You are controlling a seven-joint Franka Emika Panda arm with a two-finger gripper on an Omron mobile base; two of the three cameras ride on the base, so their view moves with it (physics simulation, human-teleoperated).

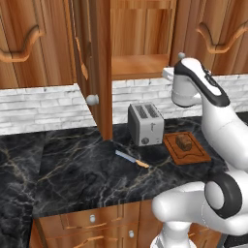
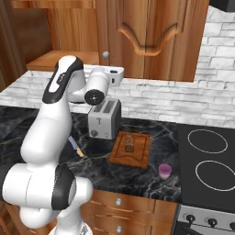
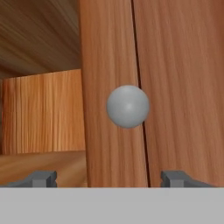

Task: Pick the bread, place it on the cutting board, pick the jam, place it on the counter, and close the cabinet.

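The bread [image 1: 183, 141] [image 2: 129, 143], a small dark brown chunk, lies on the reddish cutting board [image 1: 193, 154] [image 2: 140, 156] right of the toaster. On the black marble counter [image 1: 87, 174] [image 2: 137, 176] in front of the board stands the jam [image 2: 165, 171], purple lid up. The cabinet [image 1: 140, 48] is open: its left door [image 1: 92, 68] swings out over the counter and the shelf looks bare. My gripper [image 3: 109, 178] is open, raised at the cabinet's lower edge. It faces a round silver knob [image 3: 127, 106] [image 2: 106, 54] on a door edge, and its tips hold nothing.
A silver toaster [image 1: 145, 123] [image 2: 104, 118] stands against the brick wall under the cabinet. Left of it a knife [image 1: 131, 159] lies on the counter. A stovetop [image 2: 206, 160] sits at the right. Wooden drawers [image 1: 92, 219] run below the counter edge.
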